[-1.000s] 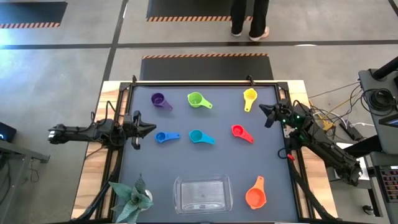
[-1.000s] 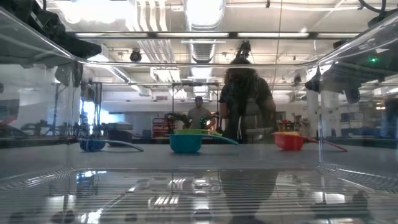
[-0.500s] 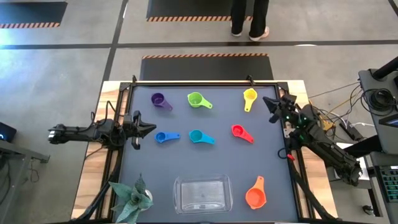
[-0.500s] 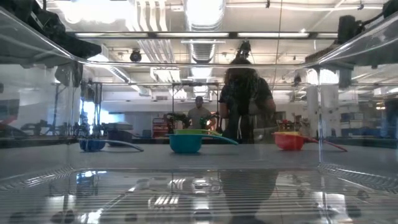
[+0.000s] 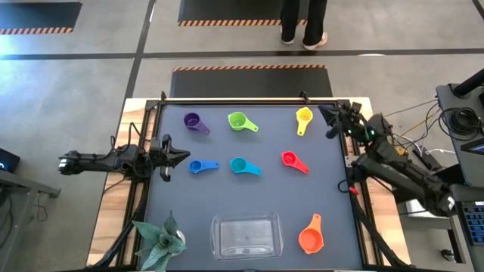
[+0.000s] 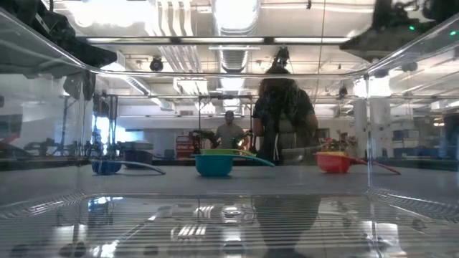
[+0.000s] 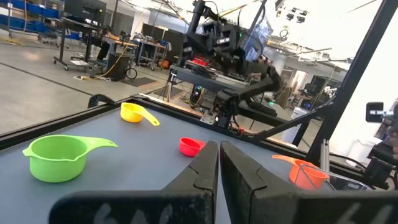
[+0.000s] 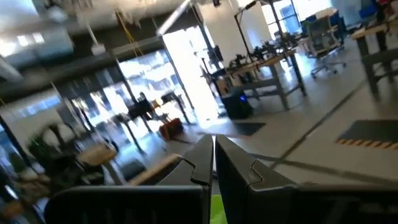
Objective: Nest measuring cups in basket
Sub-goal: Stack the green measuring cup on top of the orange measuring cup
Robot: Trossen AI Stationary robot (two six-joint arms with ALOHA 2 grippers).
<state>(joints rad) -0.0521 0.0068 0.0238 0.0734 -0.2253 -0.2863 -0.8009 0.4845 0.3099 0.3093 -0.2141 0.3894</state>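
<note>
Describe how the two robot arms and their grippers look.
Both arms are dark, slim and jointed with exposed cabling. The left gripper ends in two black tapered fingers. The right gripper looks the same, and small green lights glow on that arm.

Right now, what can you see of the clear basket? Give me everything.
The basket is a clear, see-through plastic rectangular tray with rounded corners and a low wall, its floor looking ribbed in the low view. It sits flat and upright on the dark mat at the table's near edge, between the toy plant and the orange measuring cup. It is empty; no cup and neither hand touches it.
</note>
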